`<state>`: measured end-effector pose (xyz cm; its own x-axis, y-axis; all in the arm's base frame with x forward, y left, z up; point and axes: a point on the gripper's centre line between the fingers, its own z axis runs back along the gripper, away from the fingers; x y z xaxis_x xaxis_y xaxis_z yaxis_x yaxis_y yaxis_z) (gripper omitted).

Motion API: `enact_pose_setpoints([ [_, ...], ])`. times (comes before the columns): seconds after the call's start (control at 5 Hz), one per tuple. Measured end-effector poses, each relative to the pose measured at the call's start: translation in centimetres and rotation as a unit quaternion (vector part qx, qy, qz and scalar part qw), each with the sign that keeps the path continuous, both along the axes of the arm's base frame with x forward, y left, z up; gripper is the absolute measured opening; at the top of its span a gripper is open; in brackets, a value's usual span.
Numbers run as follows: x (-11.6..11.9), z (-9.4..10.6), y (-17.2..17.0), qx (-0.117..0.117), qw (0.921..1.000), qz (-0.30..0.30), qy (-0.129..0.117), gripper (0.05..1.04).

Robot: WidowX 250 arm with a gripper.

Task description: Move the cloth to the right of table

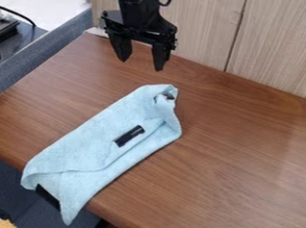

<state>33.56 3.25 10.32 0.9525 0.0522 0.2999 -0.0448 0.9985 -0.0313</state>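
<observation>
While the tool [142, 61] is spread wide and empty over the far side of the bench [242, 178], the grasp seems still to be made; the cloth [86, 143], draped past the near left edge, should be pinched, then drawn right.

Premises consistent with an office: brown wood-grain table [242, 181], pale wood-grain panels [202, 24] behind, grey fabric-covered divider [31, 63] at left, white surface [61, 3] and black cable [19, 13] beyond.
</observation>
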Motion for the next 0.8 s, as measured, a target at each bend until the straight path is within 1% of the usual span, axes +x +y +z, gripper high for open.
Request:
enact_pose_setpoints([
  [0.2, -0.3, -1.0, 0.0, -0.002, 0.9999, 0.002, 0.015, 1.001],
  [0.4, -2.2, -2.8, 0.3, 0.016, 0.9986, -0.004, 0.051, 1.001],
  [0.6, -3.8, -4.4, 0.6, 0.033, 0.9965, -0.025, 0.073, 1.001],
  [0.8, -4.4, -4.8, 0.9, 0.044, 0.995, -0.033, 0.083, 1.001],
])
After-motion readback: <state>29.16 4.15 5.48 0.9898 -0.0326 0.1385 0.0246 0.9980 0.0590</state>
